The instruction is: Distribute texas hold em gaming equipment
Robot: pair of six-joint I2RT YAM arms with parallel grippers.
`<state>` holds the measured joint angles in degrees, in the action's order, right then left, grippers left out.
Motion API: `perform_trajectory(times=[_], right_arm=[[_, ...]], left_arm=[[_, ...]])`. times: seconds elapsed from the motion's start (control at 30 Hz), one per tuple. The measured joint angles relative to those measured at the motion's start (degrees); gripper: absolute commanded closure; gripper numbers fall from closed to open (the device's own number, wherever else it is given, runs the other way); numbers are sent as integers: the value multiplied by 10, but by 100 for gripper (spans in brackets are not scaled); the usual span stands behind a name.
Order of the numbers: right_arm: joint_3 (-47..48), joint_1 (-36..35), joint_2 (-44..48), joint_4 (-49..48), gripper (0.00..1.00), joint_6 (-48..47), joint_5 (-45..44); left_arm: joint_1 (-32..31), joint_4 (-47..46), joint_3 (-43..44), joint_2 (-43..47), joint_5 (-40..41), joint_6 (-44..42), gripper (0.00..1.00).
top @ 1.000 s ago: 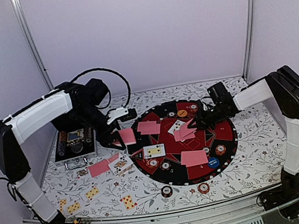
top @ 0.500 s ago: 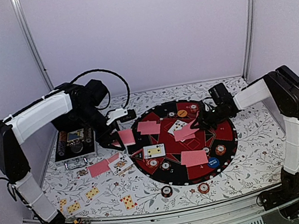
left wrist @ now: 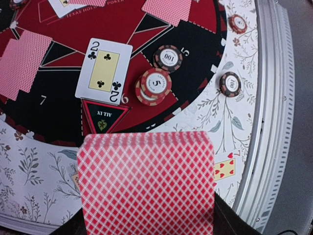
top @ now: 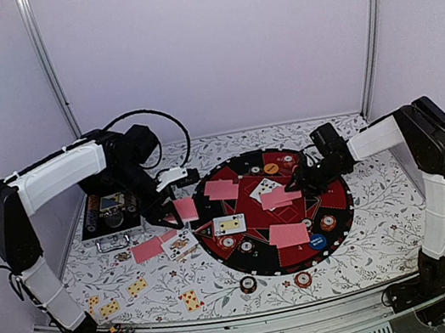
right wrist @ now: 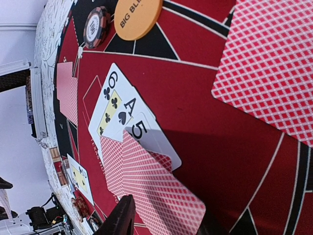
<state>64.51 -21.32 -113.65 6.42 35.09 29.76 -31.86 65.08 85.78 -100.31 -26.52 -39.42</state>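
Red-backed card (left wrist: 146, 183), diamond-patterned, is clamped in the left end effector (top: 168, 215) above the desk (top: 386, 215) at the left edge of the mat (top: 338, 198). Chips (left wrist: 155, 85) and an orange button disc (right wrist: 138, 17) lie on the mat. Right end effector (top: 298, 181) is low over overlapping cards (right wrist: 146, 186) mid-mat; its jaws are partly open; whether they are moving cannot be told. Both arms reach inward.

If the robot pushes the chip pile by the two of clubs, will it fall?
Probably it would slide apart: the chip pile is stacked crooked. The chips lie flat, so rolling seems unlikely. They look thick, so likely heavier than the two of clubs.
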Motion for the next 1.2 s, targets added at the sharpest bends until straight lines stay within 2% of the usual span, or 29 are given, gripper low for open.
perform_trajectory(times=[0.17, 0.33, 0.63, 0.9, 1.2], right_arm=[[13, 0, 20, 47, 36, -13, -30], [18, 0, 86, 107, 25, -31, -68], [-14, 0, 242, 130, 22, -36, -57], [-68, 0, 282, 140, 21, -29, -52], [-109, 0, 297, 141, 21, -16, -52]], left_arm=[[17, -16, -34, 10, 2, 0, 81], [42, -44, -89, 24, 7, -1, 81], [112, -115, -189, 26, 47, -15, 82], [145, -177, -238, 26, 52, -16, 81], [137, -218, -239, 24, 28, -6, 80]])
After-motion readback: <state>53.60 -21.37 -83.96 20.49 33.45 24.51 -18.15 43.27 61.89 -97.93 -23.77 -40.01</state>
